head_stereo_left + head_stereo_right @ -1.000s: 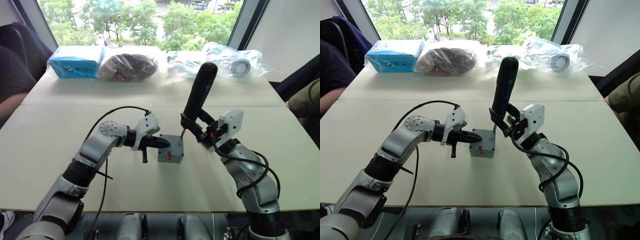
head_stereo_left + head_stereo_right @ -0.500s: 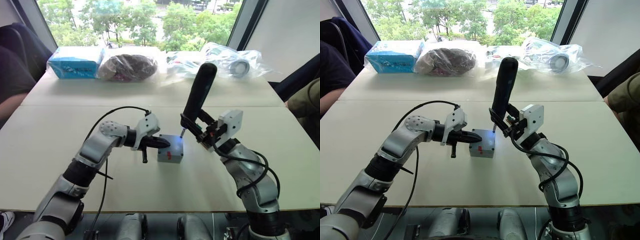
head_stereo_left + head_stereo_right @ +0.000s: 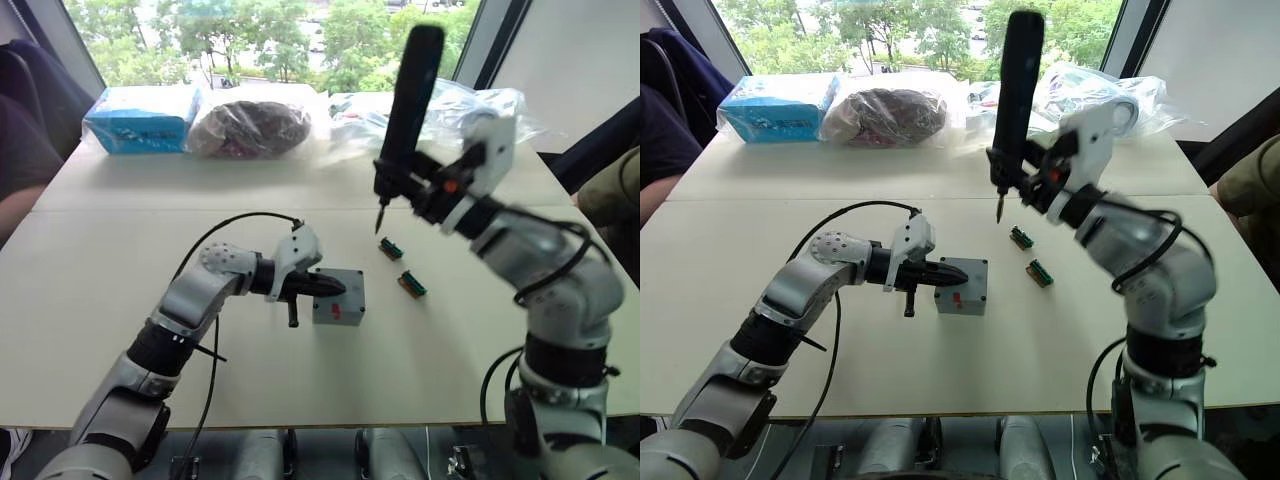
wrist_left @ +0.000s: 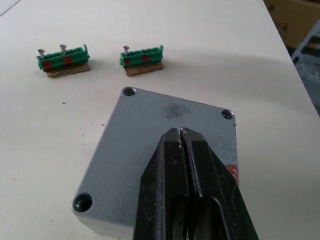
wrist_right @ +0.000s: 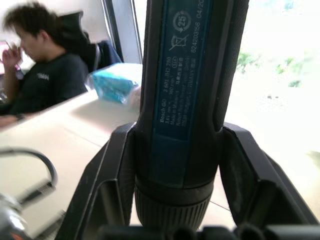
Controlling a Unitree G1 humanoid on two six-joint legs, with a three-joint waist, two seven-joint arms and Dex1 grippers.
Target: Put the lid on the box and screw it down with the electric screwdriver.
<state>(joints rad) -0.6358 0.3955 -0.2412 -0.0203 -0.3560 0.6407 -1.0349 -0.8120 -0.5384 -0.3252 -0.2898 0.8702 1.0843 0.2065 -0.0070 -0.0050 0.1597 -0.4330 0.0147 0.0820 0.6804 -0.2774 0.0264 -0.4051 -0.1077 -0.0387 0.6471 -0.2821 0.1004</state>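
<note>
The grey box (image 3: 339, 311), red mark on its near side, stands mid-table with the lid (image 4: 135, 145) sitting flat on top of it. My left gripper (image 3: 334, 287) is shut, holding nothing, and its closed fingertips (image 4: 170, 150) rest on the middle of the lid. My right gripper (image 3: 404, 186) is shut on the electric screwdriver (image 3: 411, 95), held upright high above the table, behind and to the right of the box. The thin bit points down and hangs clear of the lid. The blue-and-black barrel (image 5: 182, 90) sits between the right fingers.
Two small green connectors (image 3: 390, 247) (image 3: 411, 285) lie right of the box. Along the far edge sit a blue package (image 3: 140, 118), a dark bag (image 3: 250, 128) and clear bags (image 3: 455, 100). A person (image 5: 45, 75) sits at the table's left side.
My right arm has lifted the screwdriver up and away from the box's far right corner, uncovering the two green connectors. The left gripper stays on the lid.
</note>
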